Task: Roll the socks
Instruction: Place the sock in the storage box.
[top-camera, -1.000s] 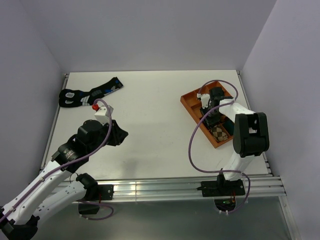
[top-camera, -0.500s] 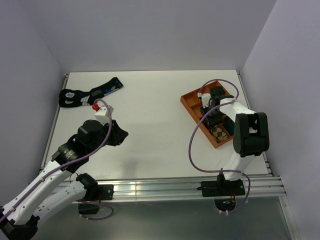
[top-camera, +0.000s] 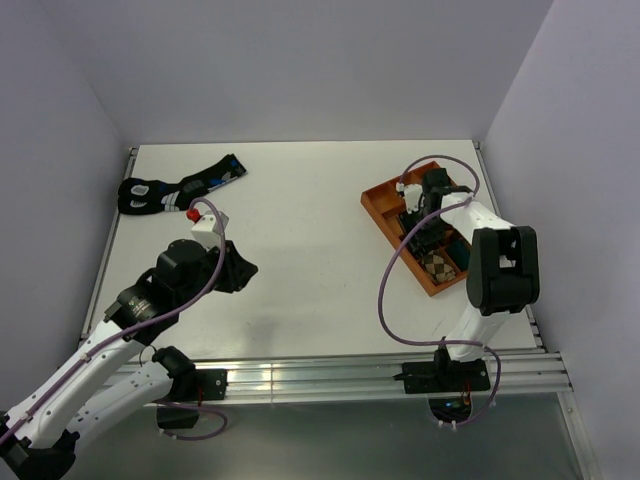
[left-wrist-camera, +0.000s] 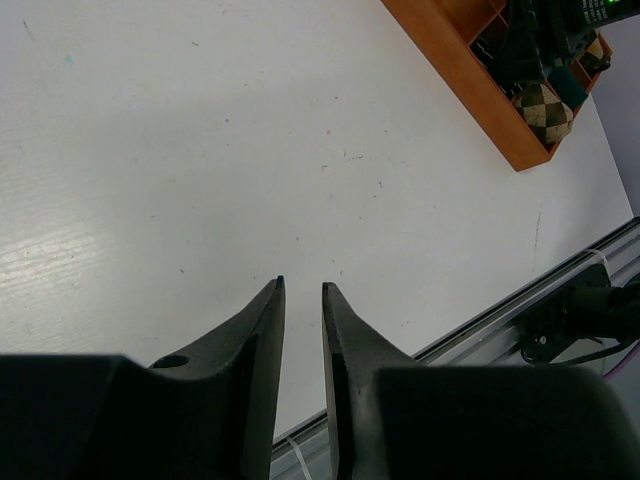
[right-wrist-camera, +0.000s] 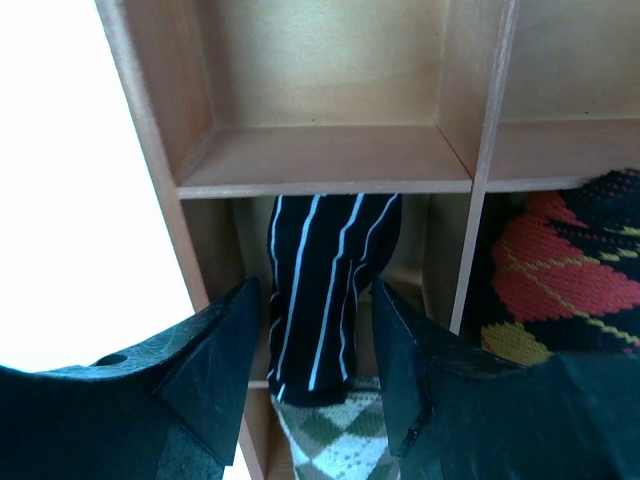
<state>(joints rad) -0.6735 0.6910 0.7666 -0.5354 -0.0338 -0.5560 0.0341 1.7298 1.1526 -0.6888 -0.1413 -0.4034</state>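
The short black sock with thin white stripes (right-wrist-camera: 325, 290) stands folded in a middle compartment of the wooden tray (right-wrist-camera: 320, 160). My right gripper (right-wrist-camera: 315, 284) hangs over it, open, with a gap between each finger and the sock. The black sock with red and orange diamonds (right-wrist-camera: 570, 275) fills the compartment to the right. From above, the right gripper (top-camera: 418, 218) is over the tray (top-camera: 385, 215). My left gripper (left-wrist-camera: 300, 285) hovers above bare table with a narrow gap between its fingers and nothing in it; from above the left gripper (top-camera: 240, 268) is at centre left.
A check-patterned rolled bundle (right-wrist-camera: 340, 445) sits in the tray compartment just below the striped sock, seen from above as the bundle (top-camera: 438, 265). Black socks with blue and white marks (top-camera: 180, 185) lie at the table's far left. The tray's back compartments show bare wood.
The right gripper's jaws have spread apart and let go of the striped sock, which stays in its compartment. The left arm has not moved.
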